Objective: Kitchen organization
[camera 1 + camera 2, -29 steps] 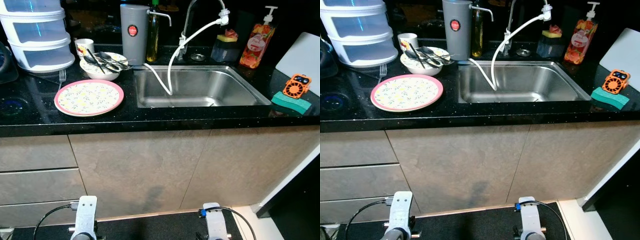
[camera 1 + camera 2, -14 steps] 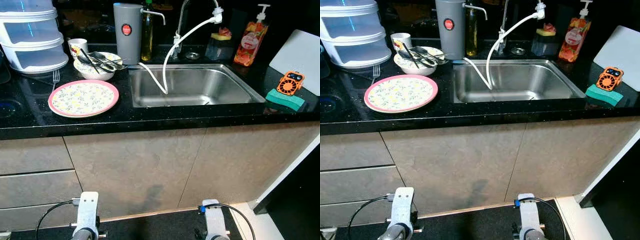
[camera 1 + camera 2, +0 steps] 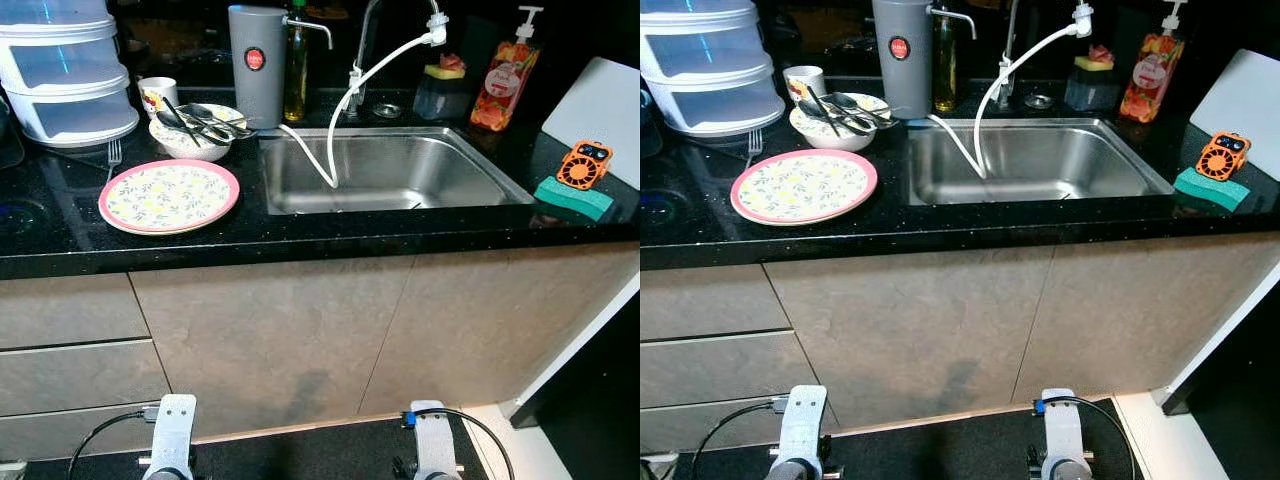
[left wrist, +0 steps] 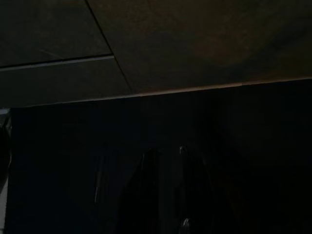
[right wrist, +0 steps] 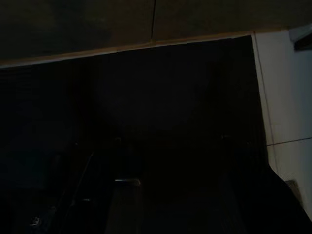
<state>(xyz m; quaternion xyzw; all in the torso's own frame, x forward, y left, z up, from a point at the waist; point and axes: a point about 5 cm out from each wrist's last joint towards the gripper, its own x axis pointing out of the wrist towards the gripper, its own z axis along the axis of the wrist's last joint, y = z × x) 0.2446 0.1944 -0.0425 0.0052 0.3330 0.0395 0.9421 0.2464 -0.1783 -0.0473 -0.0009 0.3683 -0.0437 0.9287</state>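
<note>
At the upper left of the head view a stack of clear plastic drawers stands on the black counter, with a fork lying just in front of it. Right of that, a pink-rimmed floral plate sits near the counter's front edge. Behind it are a mug and a white bowl crammed with loose cutlery whose handles stick out past the rim. A clumsy reach for that bowl could tip the cutlery onto the counter, and a nudge could slide the plate off the edge.

In the upper centre a grey canister and an oil bottle stand upright beside the sink. A white hose loops from the tap into the sink, where an arm reaching across could snag it.

At the upper right stand a soap dispenser, a white board and an orange gadget resting on a green sponge close to the edge, easily knocked to the floor.

Both arms hang low at the bottom of the frame in front of the cabinet, the left arm and the right arm. The wrist views are too dark, so I cannot tell whether either gripper's fingers are apart or together.
</note>
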